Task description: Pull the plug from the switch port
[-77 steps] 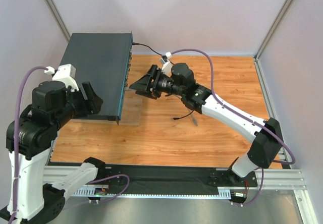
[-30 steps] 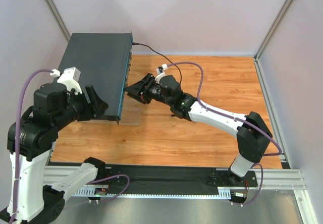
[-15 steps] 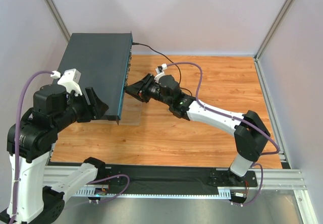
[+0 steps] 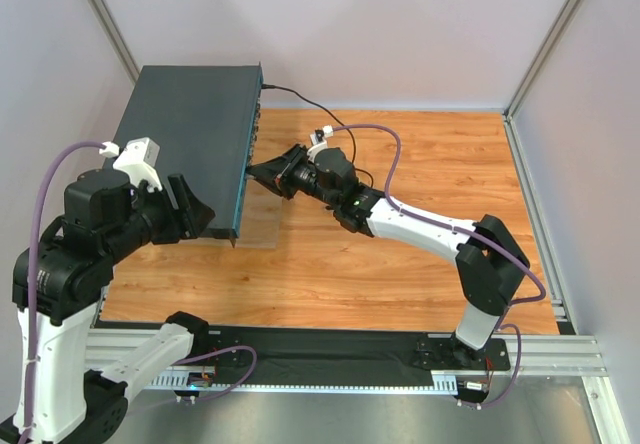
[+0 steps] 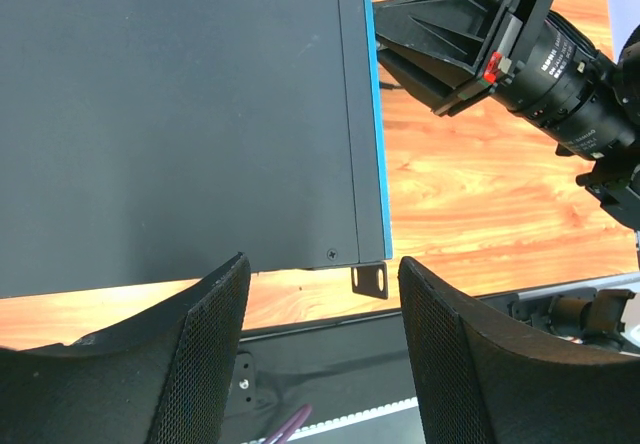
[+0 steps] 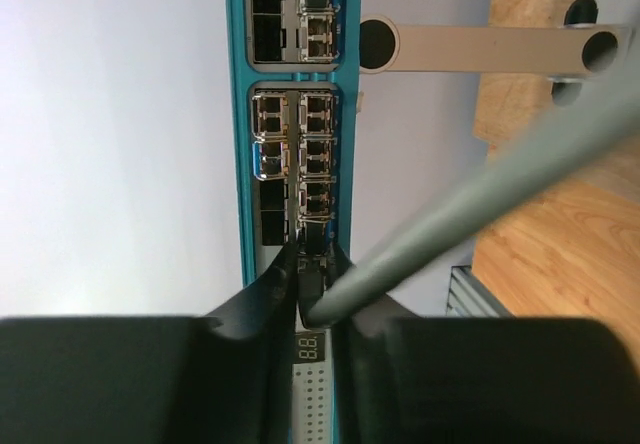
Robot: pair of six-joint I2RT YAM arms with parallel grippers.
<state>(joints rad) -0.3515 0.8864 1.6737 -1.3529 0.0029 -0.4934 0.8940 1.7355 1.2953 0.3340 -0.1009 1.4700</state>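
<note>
The plug (image 6: 313, 274), seated in the switch (image 4: 190, 134), is clenched by the jaws of the right gripper (image 6: 311, 262); the jaws of the left gripper (image 5: 320, 354) are spread apart.

Left pincer (image 5: 322, 284) agape, right pincer (image 6: 312, 276) clamped.

the right gripper (image 4: 258, 172) has slid left, right up to the front of the switch (image 4: 190, 124). before, its fingers were spread wide and a bit away from the box. now they are pulled in tight on the plug (image 6: 313, 267). the elbow (image 4: 488, 256) of that arm has swung in toward the middle, so the arm is more bent. the purple cable (image 4: 388, 154) on it loops lower. the left gripper (image 4: 192, 209) has dropped a little nearer.
</note>
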